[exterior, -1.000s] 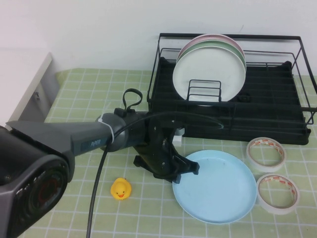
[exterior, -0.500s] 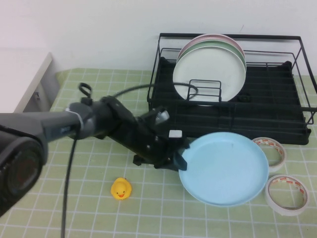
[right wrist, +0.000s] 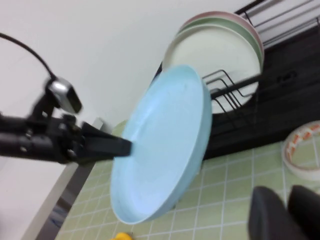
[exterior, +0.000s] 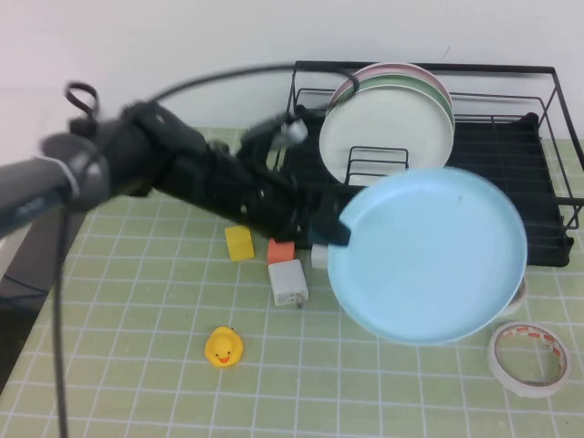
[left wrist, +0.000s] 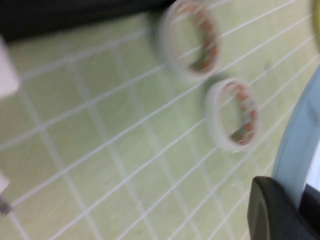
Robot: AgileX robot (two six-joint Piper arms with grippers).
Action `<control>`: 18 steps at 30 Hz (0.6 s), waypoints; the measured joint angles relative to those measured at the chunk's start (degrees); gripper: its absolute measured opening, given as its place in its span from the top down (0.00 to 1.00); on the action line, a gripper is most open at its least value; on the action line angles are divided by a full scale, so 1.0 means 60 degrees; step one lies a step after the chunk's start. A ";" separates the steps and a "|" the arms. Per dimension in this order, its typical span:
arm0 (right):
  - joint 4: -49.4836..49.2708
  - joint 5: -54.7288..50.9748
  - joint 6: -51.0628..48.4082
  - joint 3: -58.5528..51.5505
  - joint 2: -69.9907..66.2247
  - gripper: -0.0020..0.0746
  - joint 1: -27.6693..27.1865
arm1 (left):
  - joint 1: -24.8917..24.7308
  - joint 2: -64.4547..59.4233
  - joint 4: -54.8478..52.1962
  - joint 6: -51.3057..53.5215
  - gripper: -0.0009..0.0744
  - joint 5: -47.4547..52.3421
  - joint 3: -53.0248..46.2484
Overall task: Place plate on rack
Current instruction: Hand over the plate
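Note:
The light-blue plate (exterior: 427, 255) hangs tilted above the table, just in front of the black wire rack (exterior: 511, 173). My left gripper (exterior: 330, 228) is shut on the plate's left rim. In the left wrist view the plate's edge (left wrist: 300, 145) runs between the dark fingers (left wrist: 272, 210). The right wrist view shows the plate (right wrist: 160, 145) on edge before the rack (right wrist: 280, 85). My right gripper (right wrist: 289, 212) hovers high over the tiled table off to the plate's right, with a narrow gap between its fingers and nothing in it. It is outside the high view.
White, green and pink plates (exterior: 383, 128) stand upright in the rack. One tape roll (exterior: 526, 358) lies at the front right, and a second is mostly hidden behind the plate. A yellow duck (exterior: 223, 348), a white block (exterior: 288, 282), an orange block (exterior: 280, 251) and a yellow block (exterior: 239, 243) lie on the mat.
The left arm has lifted the plate off the table, tilted it up and carried it toward the rack. Small blocks now show beneath the arm.

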State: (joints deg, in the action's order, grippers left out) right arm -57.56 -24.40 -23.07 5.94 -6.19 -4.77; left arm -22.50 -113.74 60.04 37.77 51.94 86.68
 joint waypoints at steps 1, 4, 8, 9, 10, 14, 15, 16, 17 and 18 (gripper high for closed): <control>-0.0014 -0.0067 -0.0150 0.0354 -0.0442 0.82 0.0000 | 0.0000 0.0193 0.0000 0.0046 0.98 0.0027 0.0000; -0.0038 -0.0319 -0.0720 0.1511 -0.1846 0.60 0.0000 | 0.0000 0.0859 0.0000 0.0237 0.98 0.0089 -0.0017; -0.0057 -0.0974 -0.1535 0.3045 -0.3995 0.33 0.0000 | 0.0000 0.1568 -0.0018 0.0449 0.98 0.0137 -0.0197; -0.0057 -0.1190 -0.1720 0.3351 -0.4408 0.29 0.0000 | 0.0000 0.1745 -0.0018 0.0484 0.98 0.0087 -0.0326; -0.0139 -0.1411 -0.2000 0.3726 -0.4918 0.27 0.0000 | 0.0000 0.1882 -0.0018 0.0527 0.98 0.0030 -0.0486; -0.1086 -0.2259 -0.3776 0.5058 -0.6628 0.24 0.0000 | 0.0000 0.2466 -0.0018 0.0670 0.98 -0.0430 -0.1272; -0.1355 -0.2450 -0.4226 0.5295 -0.6949 0.24 0.0000 | 0.0000 0.2584 0.0027 0.0728 0.98 -0.0533 -0.1497; -0.1668 -0.2683 -0.4768 0.5577 -0.7342 0.23 0.0000 | 0.0000 0.2668 0.0075 0.0810 0.98 -0.0585 -0.1675; -0.1935 -0.2913 -0.5233 0.5837 -0.7729 0.23 0.0000 | 0.0000 0.2771 0.0170 0.0925 0.98 -0.0658 -0.1888; -0.2128 -0.3143 -0.5540 0.6027 -0.8108 0.23 0.0000 | 0.0000 0.2876 0.0271 0.1031 0.98 -0.0702 -0.2092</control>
State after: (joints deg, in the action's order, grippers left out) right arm -70.33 -43.26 -56.31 42.11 -54.84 -4.77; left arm -22.50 -96.48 61.67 43.96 47.73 74.13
